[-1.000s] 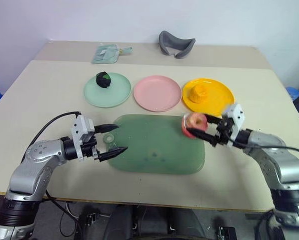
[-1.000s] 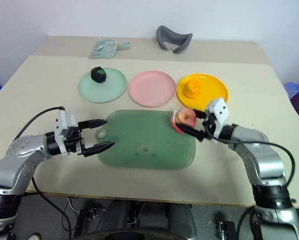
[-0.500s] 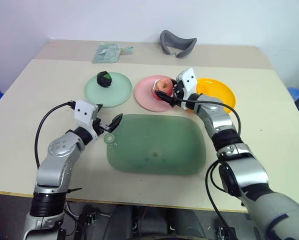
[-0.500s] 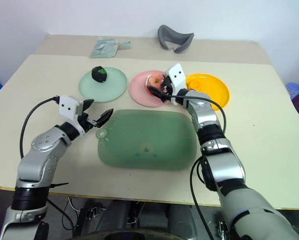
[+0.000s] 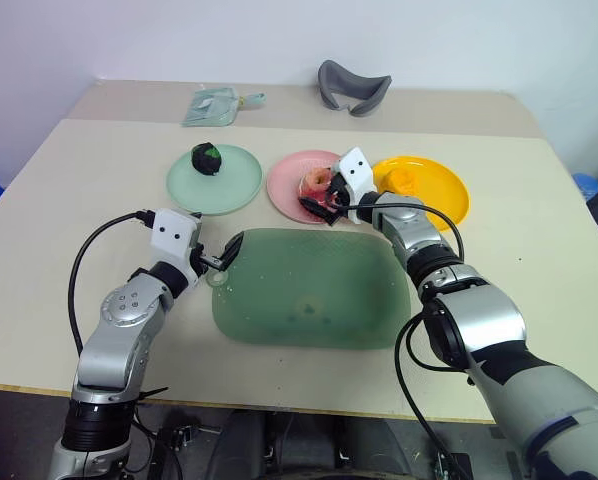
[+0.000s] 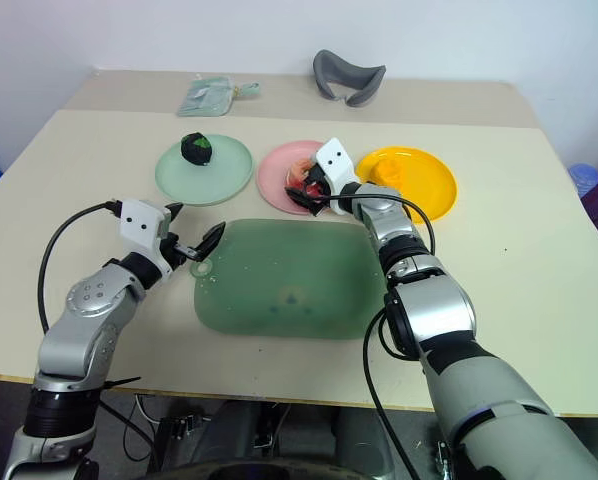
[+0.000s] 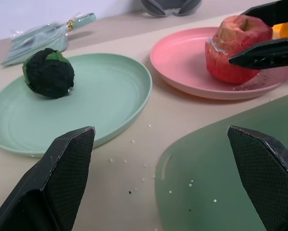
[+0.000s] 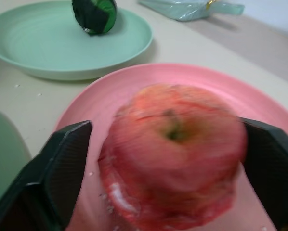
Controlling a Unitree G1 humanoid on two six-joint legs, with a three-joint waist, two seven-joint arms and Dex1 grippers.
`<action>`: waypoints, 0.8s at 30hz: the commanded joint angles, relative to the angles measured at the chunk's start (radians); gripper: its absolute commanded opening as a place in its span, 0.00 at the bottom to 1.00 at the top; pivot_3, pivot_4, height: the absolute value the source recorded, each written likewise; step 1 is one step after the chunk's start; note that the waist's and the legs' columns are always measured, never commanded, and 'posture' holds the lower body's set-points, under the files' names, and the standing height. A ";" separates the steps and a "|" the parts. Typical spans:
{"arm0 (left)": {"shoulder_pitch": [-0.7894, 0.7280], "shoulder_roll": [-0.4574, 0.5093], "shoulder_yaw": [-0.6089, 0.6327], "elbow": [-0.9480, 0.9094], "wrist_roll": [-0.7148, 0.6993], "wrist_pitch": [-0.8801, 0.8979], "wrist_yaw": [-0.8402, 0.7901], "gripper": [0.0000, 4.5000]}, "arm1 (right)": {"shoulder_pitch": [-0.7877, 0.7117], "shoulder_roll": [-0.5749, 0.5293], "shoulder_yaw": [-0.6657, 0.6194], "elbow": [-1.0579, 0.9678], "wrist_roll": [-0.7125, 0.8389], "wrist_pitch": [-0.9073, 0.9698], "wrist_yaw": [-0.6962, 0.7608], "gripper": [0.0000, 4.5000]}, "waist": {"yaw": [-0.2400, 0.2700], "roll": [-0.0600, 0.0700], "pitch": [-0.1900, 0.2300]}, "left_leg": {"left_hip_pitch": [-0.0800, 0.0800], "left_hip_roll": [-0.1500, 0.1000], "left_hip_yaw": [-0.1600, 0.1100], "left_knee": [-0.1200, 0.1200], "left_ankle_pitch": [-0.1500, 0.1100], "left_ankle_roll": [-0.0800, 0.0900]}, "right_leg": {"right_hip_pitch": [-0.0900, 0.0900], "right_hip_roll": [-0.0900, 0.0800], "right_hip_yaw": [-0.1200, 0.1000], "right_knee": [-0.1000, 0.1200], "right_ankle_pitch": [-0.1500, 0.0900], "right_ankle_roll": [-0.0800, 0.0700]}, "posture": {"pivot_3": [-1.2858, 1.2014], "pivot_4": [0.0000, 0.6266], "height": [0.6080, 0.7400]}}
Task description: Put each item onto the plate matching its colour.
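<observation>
Looking across the upper middle of the head views, we see three plates in a row: the green plate point(image 5: 215, 179) on the left, the pink plate point(image 5: 291, 186) in the centre, the yellow plate point(image 5: 434, 186) on the right. On the green plate sits the dark ball point(image 5: 206, 158), toward its far left edge. On the pink plate rests the apple point(image 8: 173, 156), its base touching the plate in the wrist views. On the yellow plate we can make out the orange lump point(image 5: 403, 180), partly behind the right arm. Our right gripper point(image 5: 318, 198) reaches over the pink plate with its two fingers point(image 8: 62, 168) standing on either side of the apple; gaps show between the pads and the fruit, so the jaws are spread and grip nothing. Our left gripper point(image 5: 222, 255) hangs at the left centre of the frame, over the far left corner of the cutting board point(image 5: 314, 290), jaws wide apart and empty. At the top of the frame lie a pale pouch point(image 5: 217, 105) and a grey curved object point(image 5: 352, 88), both well apart from the plates.
</observation>
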 commanded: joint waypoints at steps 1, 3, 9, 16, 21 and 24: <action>0.026 0.009 -0.017 -0.071 0.019 -0.032 -0.011 1.00 | 0.014 -0.037 -0.047 -0.139 0.035 -0.043 0.015 0.99 | 0.001 0.000 0.000 | 0.000 0.000 0.000 0.000 0.000 0.000 | 0.000 0.000 0.000 0.000 0.000 0.000 | 0.52 0.24 1.00; 0.039 0.014 -0.021 -0.076 0.035 -0.052 -0.011 1.00 | 0.065 -0.050 -0.059 -0.263 0.061 -0.019 0.044 0.99 | 0.002 0.000 0.000 | 0.000 0.000 0.000 0.000 0.000 0.000 | 0.000 0.000 0.000 0.000 0.000 0.000 | 0.52 0.24 1.00; 0.073 0.072 0.001 -0.021 0.015 -0.194 -0.140 1.00 | 0.439 -0.166 -0.082 -1.051 0.254 0.331 0.143 0.99 | 0.013 0.000 0.000 | 0.000 0.000 -0.001 -0.001 0.000 0.000 | 0.000 -0.001 0.000 0.000 0.000 0.000 | 0.52 0.24 1.00; 0.180 0.158 0.090 -0.009 -0.105 -0.271 -0.337 1.00 | 0.888 -0.397 -0.203 -1.561 0.429 0.641 0.171 0.99 | 0.004 0.000 0.000 | 0.001 0.000 -0.001 -0.001 -0.001 0.001 | 0.001 -0.003 0.000 -0.004 0.000 0.000 | 0.52 0.24 1.00; 0.276 0.208 0.181 -0.050 -0.200 -0.245 -0.413 1.00 | 1.197 -0.486 -0.399 -1.658 0.442 0.643 0.184 0.99 | 0.014 0.000 0.000 | 0.001 0.000 -0.002 -0.001 -0.003 0.006 | 0.002 -0.003 0.001 -0.004 0.000 -0.001 | 0.52 0.24 1.00; 0.286 0.237 0.178 -0.047 -0.202 -0.246 -0.445 1.00 | 1.258 -0.496 -0.443 -1.649 0.445 0.624 0.188 0.99 | 0.011 -0.001 -0.001 | 0.002 0.000 -0.001 0.000 -0.004 0.007 | 0.004 -0.004 0.001 -0.004 0.000 0.000 | 0.52 0.24 1.00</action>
